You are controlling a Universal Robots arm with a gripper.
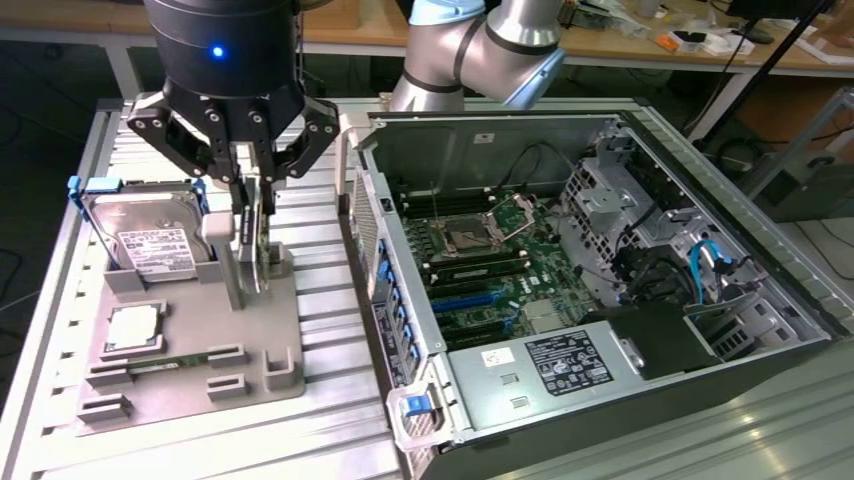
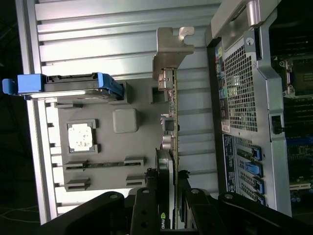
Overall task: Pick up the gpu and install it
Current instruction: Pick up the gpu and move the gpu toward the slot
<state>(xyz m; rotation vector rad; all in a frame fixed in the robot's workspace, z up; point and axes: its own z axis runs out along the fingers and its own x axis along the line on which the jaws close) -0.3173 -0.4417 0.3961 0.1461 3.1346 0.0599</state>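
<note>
Obs.: the gripper [image 1: 254, 225] stands straight over the grey fixture tray [image 1: 254, 365], its two fingers closed from either side on the top edge of the gpu [image 1: 254, 272]. The grip looks firm, with no gap either side of the card.

The gpu stands upright on its long edge in a slot of the tray, probably so that the fingers can pinch the thin board. In the wrist view it runs as a narrow strip [image 2: 172, 112], with the silver bracket [image 2: 171, 49] at the end away from the gripper [image 2: 168, 188]. I cannot tell whether its lower edge has left the slot.

The hard drive [image 1: 150, 240] also stands on edge, just beside the card, leaving room for the fingers.

The computer case [image 1: 481, 135] lies open-side up at the exterior view's right, its motherboard [image 1: 481, 260] exposed from above.
</note>
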